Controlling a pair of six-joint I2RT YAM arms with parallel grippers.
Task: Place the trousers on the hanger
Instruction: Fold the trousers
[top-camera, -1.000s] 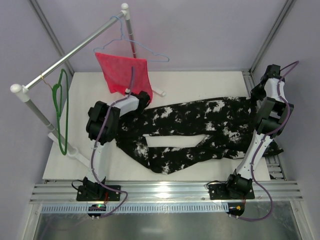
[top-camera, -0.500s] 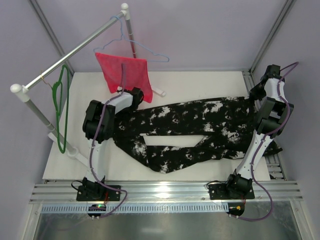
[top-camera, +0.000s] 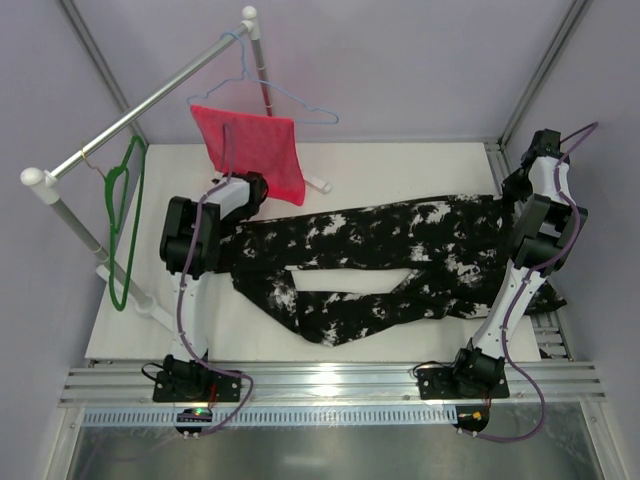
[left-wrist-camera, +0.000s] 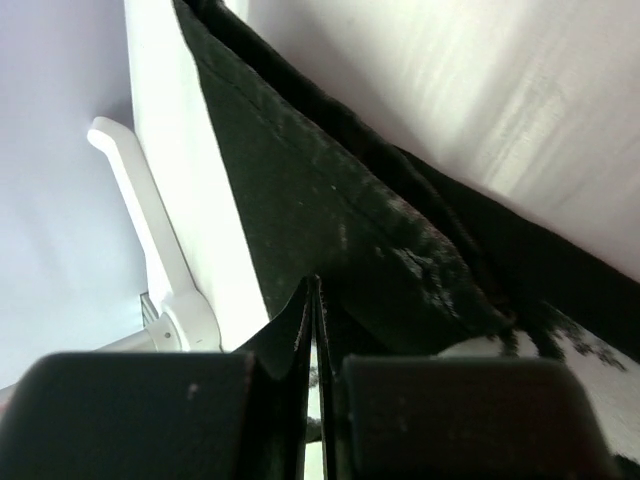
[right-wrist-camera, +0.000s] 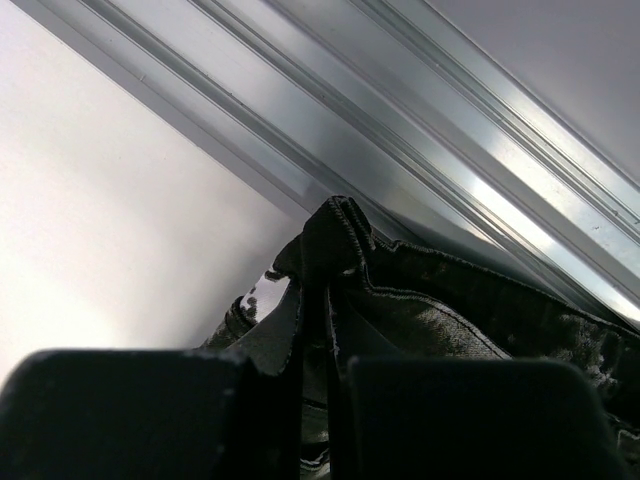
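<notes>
The trousers (top-camera: 370, 260) — soft black fabric with ragged white splotches — lie flat across the white table (top-camera: 400, 170), their leg ends drawn further left than a second ago. The left gripper (left-wrist-camera: 315, 340) has shifted left, pinching a leg hem. The right gripper (right-wrist-camera: 318, 330) pinches the bunched waist edge. The thin green hanger (top-camera: 122, 225) — a wiry triangle — hangs from the rail (top-camera: 150, 90).

My top camera looks steeply down from above and behind the arm bases (top-camera: 195, 380), taking in the whole table (top-camera: 400, 165). Both wrist cameras sit hard against the trousers (top-camera: 380, 255), the left facing the rack foot (left-wrist-camera: 150, 230), the right the aluminium rail (right-wrist-camera: 400, 150); all three share that fabric.
</notes>
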